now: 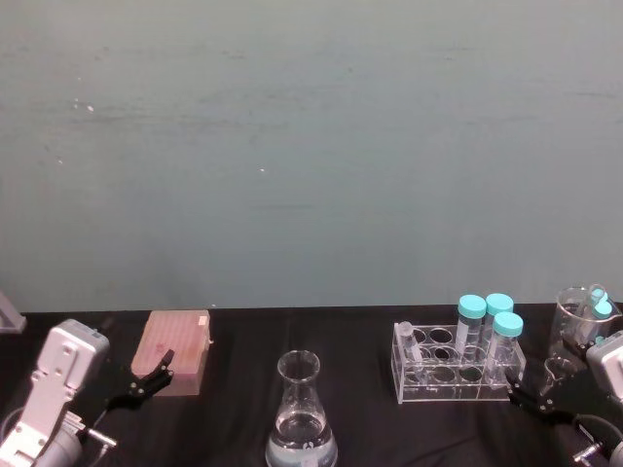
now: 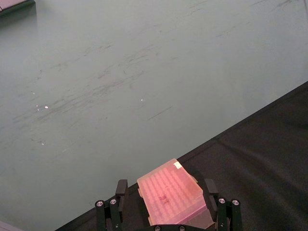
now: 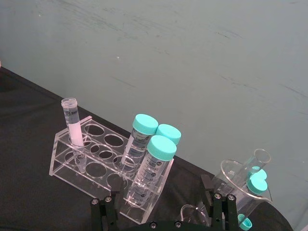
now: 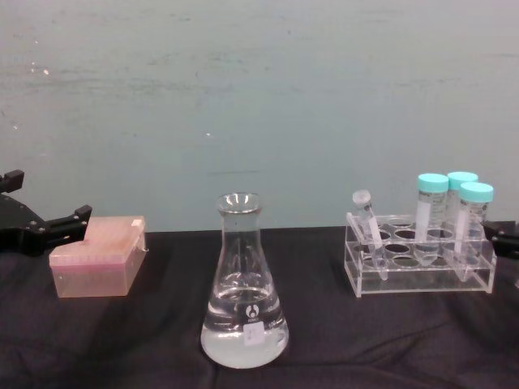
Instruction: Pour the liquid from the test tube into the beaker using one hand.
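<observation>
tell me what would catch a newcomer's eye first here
The big clear beaker stands front and centre on the black table, clear fluid pooled in its base. To the right, three teal-capped tubes stand and the uncapped test tube leans in an acrylic rack; a pink box sits left. The left gripper and right gripper hang open at the sides.

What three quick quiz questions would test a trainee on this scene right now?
1. True or false: the test tube sits in the rack.
2. How many teal-capped tubes stand in the rack? A two, B three, C five.
3. Which claw is nearer the rack, and is it open or shut?

Key: 1 true. 2 B. 3 the right claw, open.
</observation>
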`<state>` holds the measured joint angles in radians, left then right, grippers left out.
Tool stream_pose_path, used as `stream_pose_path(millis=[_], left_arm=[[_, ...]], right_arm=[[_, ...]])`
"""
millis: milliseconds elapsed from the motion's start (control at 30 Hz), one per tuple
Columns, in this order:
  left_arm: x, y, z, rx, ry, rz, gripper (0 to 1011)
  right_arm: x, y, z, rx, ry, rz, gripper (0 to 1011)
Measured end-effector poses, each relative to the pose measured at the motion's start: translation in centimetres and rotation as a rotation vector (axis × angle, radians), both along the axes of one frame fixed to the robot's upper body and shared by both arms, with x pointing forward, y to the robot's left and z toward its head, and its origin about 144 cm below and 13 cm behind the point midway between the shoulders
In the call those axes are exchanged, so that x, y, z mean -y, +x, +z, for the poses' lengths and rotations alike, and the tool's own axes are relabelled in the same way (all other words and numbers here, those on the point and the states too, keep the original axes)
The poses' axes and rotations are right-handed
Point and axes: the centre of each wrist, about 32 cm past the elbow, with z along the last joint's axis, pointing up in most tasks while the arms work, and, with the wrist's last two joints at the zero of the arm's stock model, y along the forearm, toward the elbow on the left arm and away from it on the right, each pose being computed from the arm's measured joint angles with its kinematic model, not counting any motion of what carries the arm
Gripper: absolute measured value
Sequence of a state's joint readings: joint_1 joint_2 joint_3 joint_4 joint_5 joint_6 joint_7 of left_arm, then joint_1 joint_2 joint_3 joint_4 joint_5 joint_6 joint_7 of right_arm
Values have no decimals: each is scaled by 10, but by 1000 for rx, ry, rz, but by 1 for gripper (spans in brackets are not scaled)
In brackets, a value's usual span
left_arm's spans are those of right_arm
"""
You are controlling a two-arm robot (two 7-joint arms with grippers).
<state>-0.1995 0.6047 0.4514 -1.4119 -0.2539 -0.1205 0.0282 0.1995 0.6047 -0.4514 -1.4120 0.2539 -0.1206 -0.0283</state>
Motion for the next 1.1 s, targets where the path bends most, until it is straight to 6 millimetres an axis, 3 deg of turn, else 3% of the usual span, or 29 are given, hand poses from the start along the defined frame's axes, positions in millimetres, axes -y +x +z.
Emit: stream_pose_path(millis=[1100], left_arm=[[0, 0, 0, 0, 0, 0, 1000]], right_arm=[[0, 0, 0, 0, 0, 0, 1003]])
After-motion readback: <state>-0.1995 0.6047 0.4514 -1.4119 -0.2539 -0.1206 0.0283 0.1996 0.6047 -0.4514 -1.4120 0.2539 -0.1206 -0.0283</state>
